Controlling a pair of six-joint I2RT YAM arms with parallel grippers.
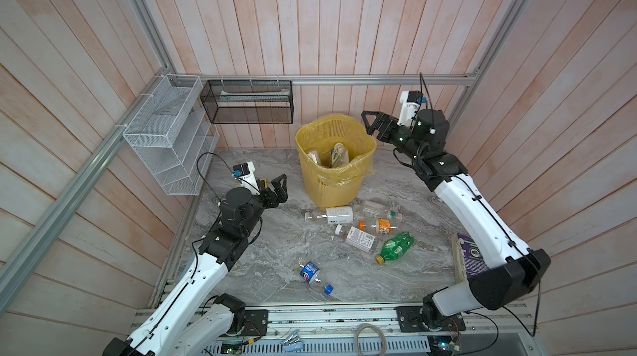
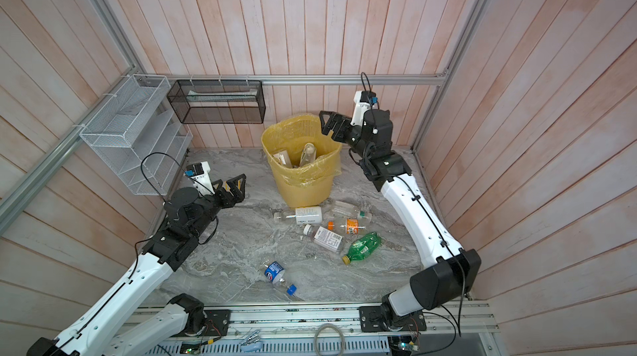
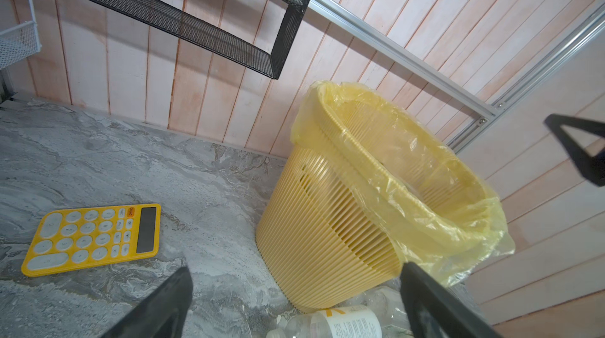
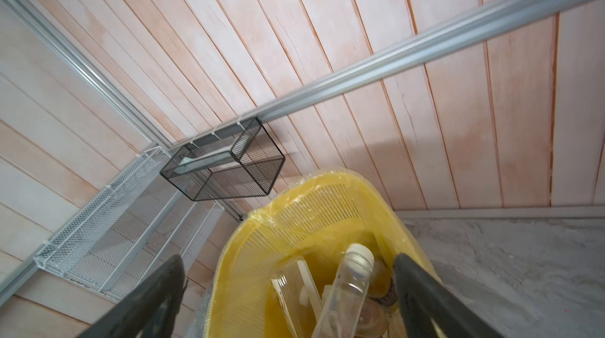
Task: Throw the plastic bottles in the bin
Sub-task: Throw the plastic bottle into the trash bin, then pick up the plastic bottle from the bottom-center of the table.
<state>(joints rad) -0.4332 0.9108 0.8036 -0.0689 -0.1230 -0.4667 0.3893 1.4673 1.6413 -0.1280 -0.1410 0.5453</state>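
Centre of both top views, bin: the tall yellow lattice-walled plastic bin [image 1: 331, 192], lined with a translucent bag, stands by the back wall with bottles already inside.
Lower centre, floor: six plastic bottles [image 1: 358, 238] lie on their sides just below the bin. Among them are a green plastic bottle [image 1: 396, 247] and, apart at the front, a crumpled blue-labelled clear bottle [image 1: 312, 273].
Right of the rim, right gripper [image 1: 371, 124]: fingers spread wide and empty, above the bin's edge.
Left of the bin, left gripper [image 1: 273, 182]: fingers spread wide, holding nothing, pointing toward the bin.
Left wrist view: the bin fills the right half. At the lower edge a white-labelled clear bottle [image 3: 347, 321] lies against or just beside its base, and at lower left sits a flat yellow calculator [image 3: 91, 238], which is no target.
Right wrist view: at lower centre a clear white-capped plastic bottle [image 4: 350, 284] leans inside the bin between the parted fingers, ungripped.
Handling: the bottles look empty, so probably light, thin-walled, springy and slick. The round bodies will likely roll.
Hold: across the labelled mid-body, square to the long axis. The crumpled one is better taken near its stiffer neck.
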